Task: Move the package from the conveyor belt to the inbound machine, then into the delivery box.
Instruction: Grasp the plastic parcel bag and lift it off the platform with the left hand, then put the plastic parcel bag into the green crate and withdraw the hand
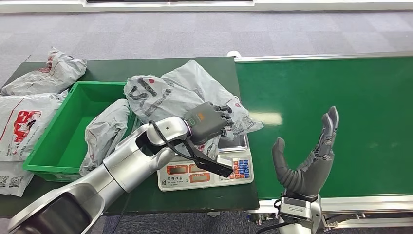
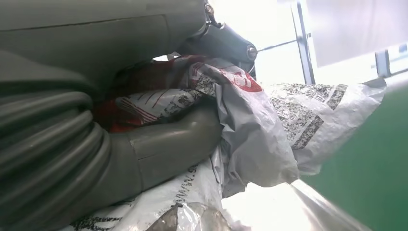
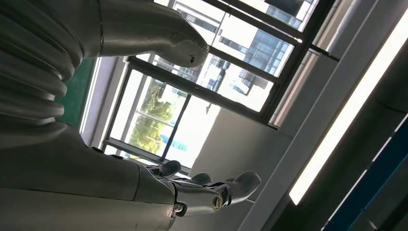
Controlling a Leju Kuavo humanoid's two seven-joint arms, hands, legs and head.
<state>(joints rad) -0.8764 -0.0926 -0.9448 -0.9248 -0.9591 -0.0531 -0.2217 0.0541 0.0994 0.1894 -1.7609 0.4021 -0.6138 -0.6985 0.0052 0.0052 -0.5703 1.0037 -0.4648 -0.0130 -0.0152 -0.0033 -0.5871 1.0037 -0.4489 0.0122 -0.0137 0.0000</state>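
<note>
Left hand [image 1: 208, 119] grips the red-printed package [image 1: 168, 95] — lettering illegible; right hand [image 1: 306, 158] spread, empty.

Five packages [image 1: 165, 92], one bin [image 1: 63, 141], one scale [image 1: 207, 173].

The package [image 1: 170, 95] is showing as thin grey plastic film, crinkled and faintly glossy, with red print; the left robot hand [image 1: 210, 121], of matt dark grey plastic with a ribbed rubbery cover, is gripping it. The left arm [image 1: 131, 163] is gleaming as smooth brushed silver metal. The scale [image 1: 207, 173] is carrying a shiny metal plate and a white plastic body. The bin [image 1: 53, 146] is looking like smooth green plastic. The conveyor belt [image 1: 341, 97] is lying matt green, edged by pale metal rail.
</note>
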